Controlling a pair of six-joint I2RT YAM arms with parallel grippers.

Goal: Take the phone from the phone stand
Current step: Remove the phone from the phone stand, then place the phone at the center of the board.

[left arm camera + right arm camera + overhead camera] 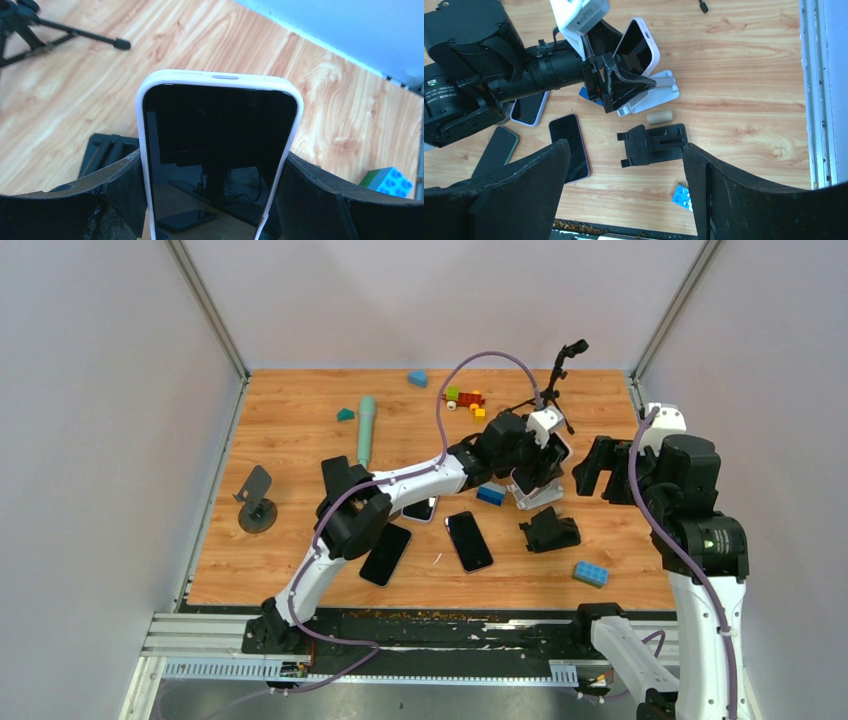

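Observation:
The phone (220,150), dark-screened in a white case, stands tilted over the white phone stand (659,92). My left gripper (215,200) is shut on the phone's two long edges, one black finger (110,190) on each side. In the top view the phone (537,470) and left gripper (530,468) are right of the table's centre, just above the white stand (540,498). In the right wrist view a left finger hides the phone's (639,45) lower end, so I cannot tell whether it rests on the stand. My right gripper (590,468) is open and empty, raised to the phone's right.
A black stand (549,531) lies flat near the white one. Three other phones (469,540) (385,553) (420,508) lie flat to the left. Blue bricks (590,573) (490,494), a small tripod (560,380), a grey stand (256,502) and a cork piece (659,117) also lie about.

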